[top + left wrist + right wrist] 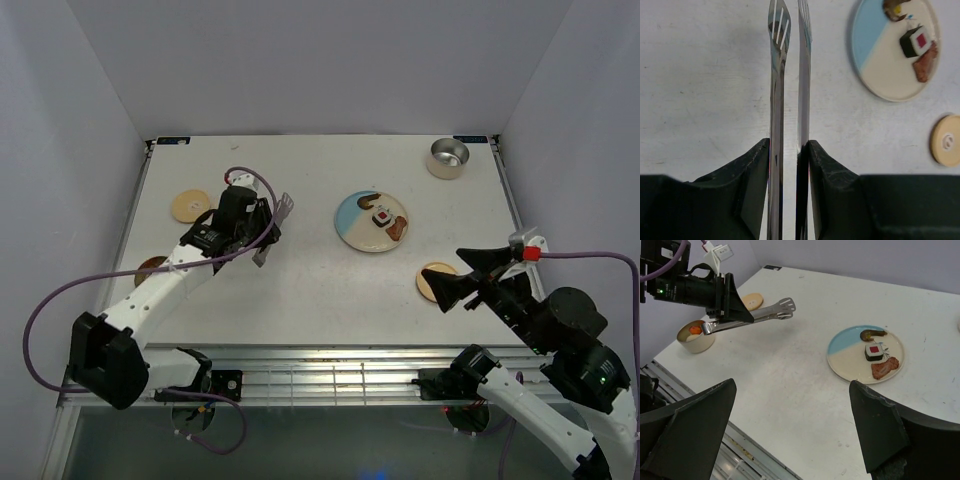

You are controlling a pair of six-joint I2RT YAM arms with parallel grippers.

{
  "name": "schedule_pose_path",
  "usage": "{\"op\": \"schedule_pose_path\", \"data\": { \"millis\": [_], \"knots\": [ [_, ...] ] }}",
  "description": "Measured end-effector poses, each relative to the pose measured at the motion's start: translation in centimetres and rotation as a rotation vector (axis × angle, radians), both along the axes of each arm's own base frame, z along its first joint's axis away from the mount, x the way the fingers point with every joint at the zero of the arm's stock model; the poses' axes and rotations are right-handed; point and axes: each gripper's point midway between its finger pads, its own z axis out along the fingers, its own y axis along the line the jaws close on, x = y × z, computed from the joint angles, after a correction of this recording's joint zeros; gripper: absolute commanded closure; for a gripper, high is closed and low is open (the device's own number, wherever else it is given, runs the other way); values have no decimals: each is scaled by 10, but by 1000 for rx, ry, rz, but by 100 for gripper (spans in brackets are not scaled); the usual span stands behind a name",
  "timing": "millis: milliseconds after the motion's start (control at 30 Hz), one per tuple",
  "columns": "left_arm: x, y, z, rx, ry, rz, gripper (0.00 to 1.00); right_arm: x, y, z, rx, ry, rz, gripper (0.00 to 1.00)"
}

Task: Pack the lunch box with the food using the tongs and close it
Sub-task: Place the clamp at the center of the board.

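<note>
Left of the plate [352, 213] in the top view, the tongs [284, 207] are sitting in the left gripper [258, 228]. Its jaws are clenching both metal arms and pressing them close, leaving a narrow gap between the slotted tips.

On the plate, three pieces of food are lying: a sushi roll [916, 41], a reddish-brown piece [924, 65] and a brown curved piece [895, 7].

Farther left of the plate, past the tongs, the lunch box [696, 342] is standing open, holding an orange piece [695, 330] and a pale lump [691, 338].

A tan disc [190, 205] is lying left of the plate, and a second disc [437, 283] is lying near its right side. The right gripper [440, 272] is hovering there, jaws spread wide and gripping nothing.

A steel cup [448, 157] is standing beyond the plate, to its right.
</note>
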Motion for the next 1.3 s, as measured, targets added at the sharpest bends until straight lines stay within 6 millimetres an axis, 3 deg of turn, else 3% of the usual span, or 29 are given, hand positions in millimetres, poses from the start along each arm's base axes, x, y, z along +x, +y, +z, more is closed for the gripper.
{"op": "schedule_pose_path", "data": {
  "millis": [133, 300, 400, 600, 900, 1133, 1300],
  "knots": [
    [14, -6, -31, 52, 30, -10, 55, 17, 12, -27, -32, 47, -19, 0],
    [35, -15, -38, 94, -13, -9, 55, 29, 19, -43, -53, 68, -34, 0],
    [43, -22, -50, 122, -14, -7, 55, 33, 21, -42, -56, 56, -37, 0],
    [45, -32, -93, 254, 35, -5, 54, 36, 18, -34, -43, 13, -57, 0],
    [43, -66, -112, 336, 29, -38, 47, 33, 13, -33, -31, -16, -67, 1],
    [39, -64, -152, 393, 119, -28, 41, 30, 10, -30, -16, -31, -68, 1],
    [40, -66, -157, 386, 131, -11, 34, 29, 9, -34, -12, -29, -69, 1]
  ]
}}
